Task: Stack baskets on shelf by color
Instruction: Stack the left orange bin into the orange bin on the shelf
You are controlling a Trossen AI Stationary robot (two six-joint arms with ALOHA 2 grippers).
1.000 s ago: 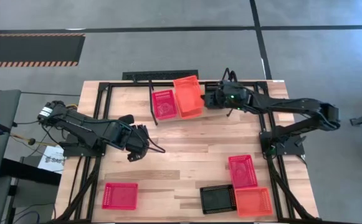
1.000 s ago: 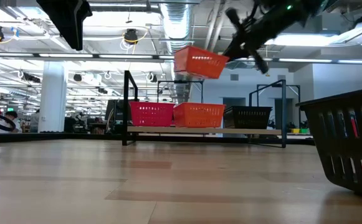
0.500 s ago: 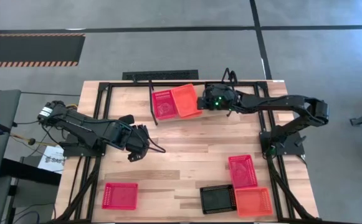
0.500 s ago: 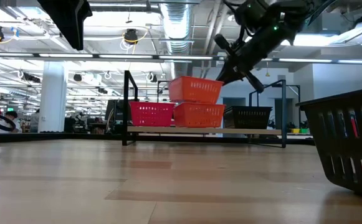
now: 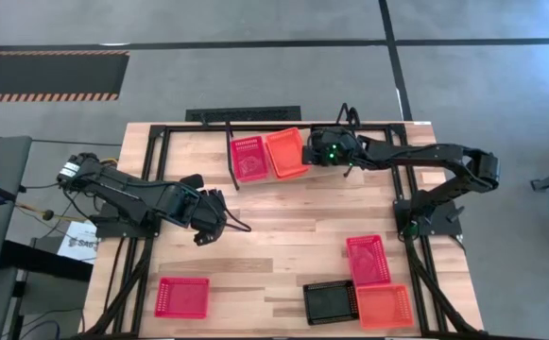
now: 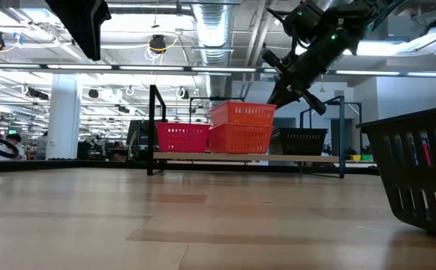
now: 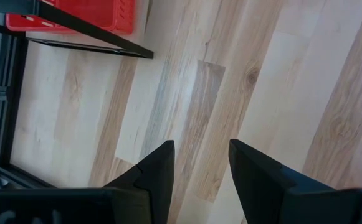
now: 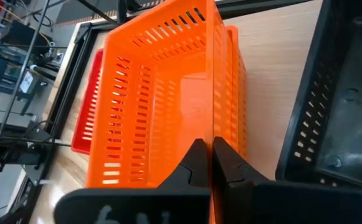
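On the shelf (image 6: pixel 248 157) at the table's far edge stand a red basket (image 5: pixel 248 158), an orange basket (image 6: pixel 239 139) and a black basket (image 6: pixel 302 141). A second orange basket (image 6: pixel 242 114) sits in the top of the first one, about level, with my right gripper (image 8: pixel 212 146) shut on it. My left gripper (image 7: pixel 200 155) hangs open over bare wood at the table's left middle, holding nothing. My right gripper pinches the upper orange basket's right-side wall at its rim (image 8: pixel 213 127), one finger inside the basket and one outside. The fingers (image 6: pixel 291 81) slant down from the table's right. The basket's bottom rests inside the orange basket below.
On the table's near half lie a red basket (image 5: pixel 181 296) at the left and, at the right, a red basket (image 5: pixel 368 259), a black basket (image 5: pixel 329 302) and an orange basket (image 5: pixel 385 306). Black frame rails (image 5: pixel 146 179) border the table.
My right gripper has come down and slightly toward the table's left with the orange basket, staying shut. The basket, which hung tilted well above the shelf, has levelled out and dropped into the orange basket standing there.
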